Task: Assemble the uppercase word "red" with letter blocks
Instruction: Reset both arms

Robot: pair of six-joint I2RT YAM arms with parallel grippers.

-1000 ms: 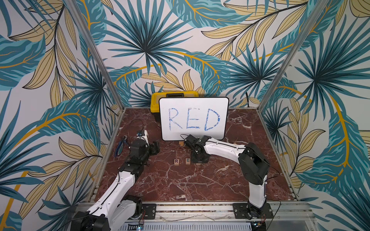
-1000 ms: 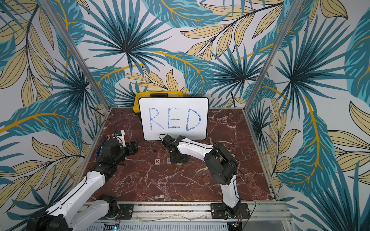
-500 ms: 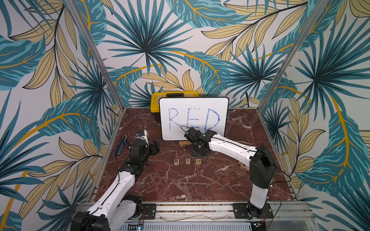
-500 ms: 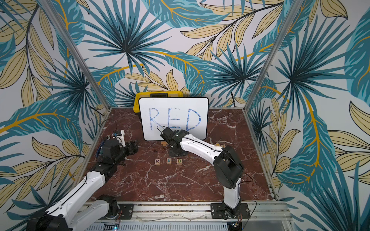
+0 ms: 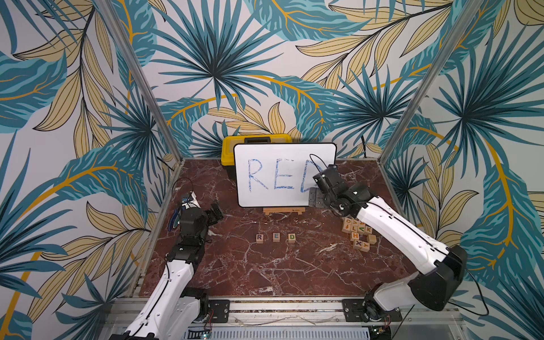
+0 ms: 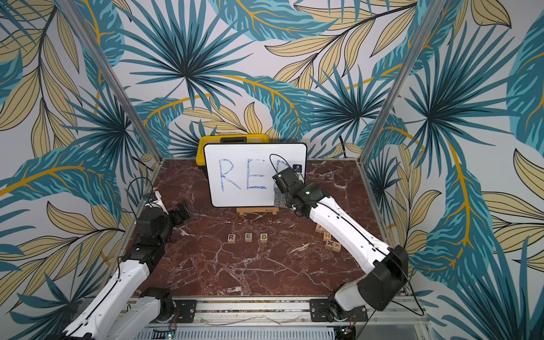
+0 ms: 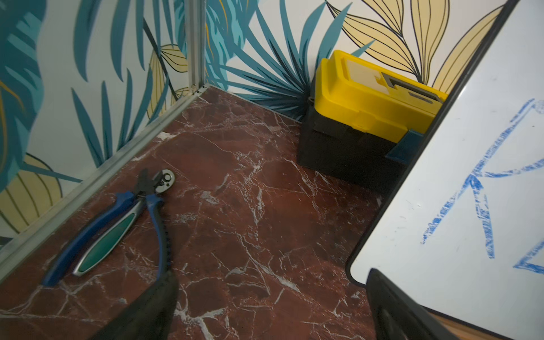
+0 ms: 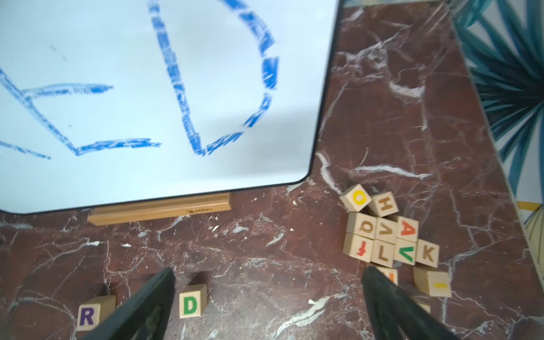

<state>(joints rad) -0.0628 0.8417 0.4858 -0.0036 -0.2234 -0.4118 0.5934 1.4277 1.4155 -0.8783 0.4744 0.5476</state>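
Observation:
Three letter blocks stand in a row on the marble floor in both top views: R [image 5: 259,238], E [image 5: 276,236], D [image 5: 291,237], reading RED. My right gripper [image 5: 315,197] hangs open and empty in front of the whiteboard's lower right corner, well back and right of the row. In its wrist view the right gripper [image 8: 268,270] shows D [image 8: 191,304] and R [image 8: 88,315] far below, with E hidden behind a finger. Far left of the row, my left gripper [image 5: 216,212] is open and empty. The left wrist view shows the left gripper [image 7: 270,273] over bare floor.
A whiteboard [image 5: 284,173] with blue RED stands on a wooden rail [image 5: 284,210] in front of a yellow toolbox [image 5: 256,141]. Several other letter blocks [image 5: 357,232] lie piled under my right arm. Blue pliers [image 7: 103,229] and a ratchet lie along the left wall.
My right gripper let go of the D block, rose, and drew back to the right toward the whiteboard. Both grippers have opened wide. The left arm shifted left and rose a little.

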